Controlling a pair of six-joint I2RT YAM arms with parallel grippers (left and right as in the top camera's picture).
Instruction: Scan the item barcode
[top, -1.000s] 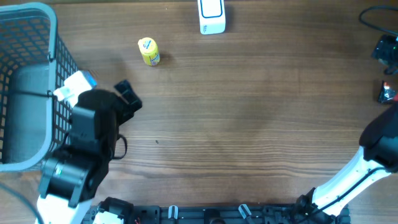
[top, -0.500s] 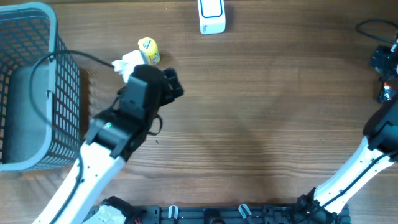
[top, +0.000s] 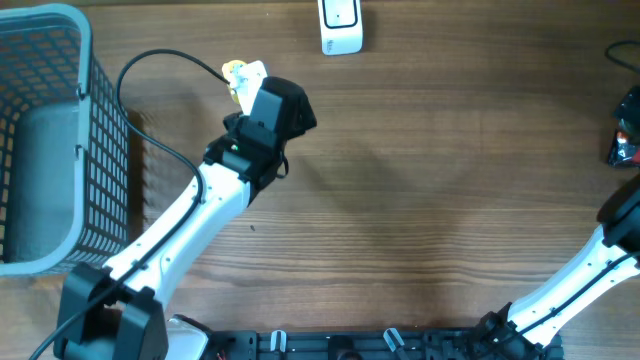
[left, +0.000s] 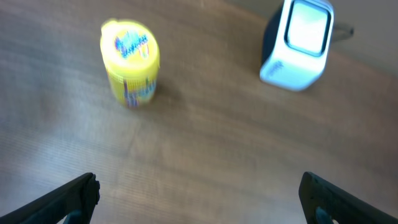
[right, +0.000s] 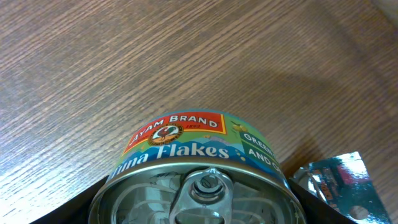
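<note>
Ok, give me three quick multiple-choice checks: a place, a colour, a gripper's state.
1. In the left wrist view, the yellow tub stands where relative to the barcode scanner? A) left B) right C) on top
2. The basket is: A) red B) light blue C) black
3. The left gripper is: A) open, empty B) shut on the tub C) shut on the scanner
A: tub at image left, scanner right. B: its mesh walls are light blue. A: jaws wide apart, nothing between.
</note>
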